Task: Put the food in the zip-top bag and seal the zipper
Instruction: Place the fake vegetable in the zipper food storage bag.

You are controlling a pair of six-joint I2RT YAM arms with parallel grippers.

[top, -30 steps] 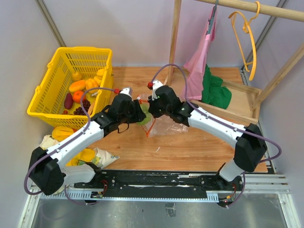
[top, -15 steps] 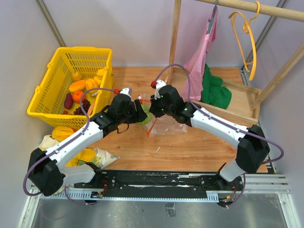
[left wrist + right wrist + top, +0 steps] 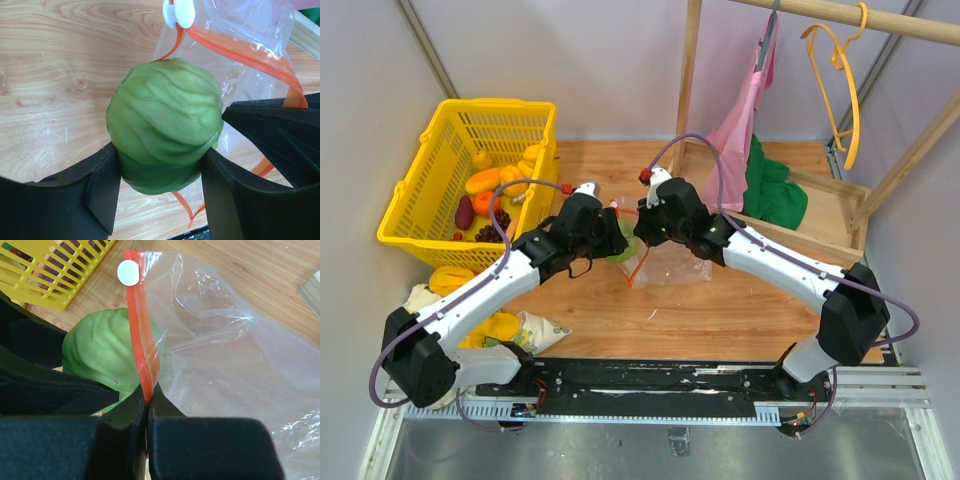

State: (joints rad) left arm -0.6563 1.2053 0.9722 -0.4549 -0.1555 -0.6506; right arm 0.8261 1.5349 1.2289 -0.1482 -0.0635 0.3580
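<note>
1. The loading step is under way. The left tool (image 3: 160, 175) is squeezing a green cabbage (image 3: 165, 120) between its two fingers and holding it right at the mouth of the bag (image 3: 225, 355).
2. The bag is held up by the right tool above the middle of the table (image 3: 720, 310).
3. The right tool (image 3: 147, 410) is pinching nearly shut on the zipper (image 3: 140, 340), lifting one lip of the bag. The white slider (image 3: 128, 273) is sitting at the strip's end.
4. I cannot tell whether the cabbage is already passing between the two lips or only pressing against them.
5. The next move is probably asking the left tool to push the cabbage deeper past the strip before letting go, while the right tool is holding the mouth apart.
6. The rest of the food (image 3: 485, 195) is waiting in the yellow basket (image 3: 430, 170) at the far left corner, so sealing is looking far off.
7. The two tools are crowding each other closely, and the slack film may be folding in the cabbage's way.
8. Snack packets (image 3: 535, 330) are lying by the near left edge, and a pink garment (image 3: 740, 130) is hanging at the far right corner. Both are well apart from the work.
</note>
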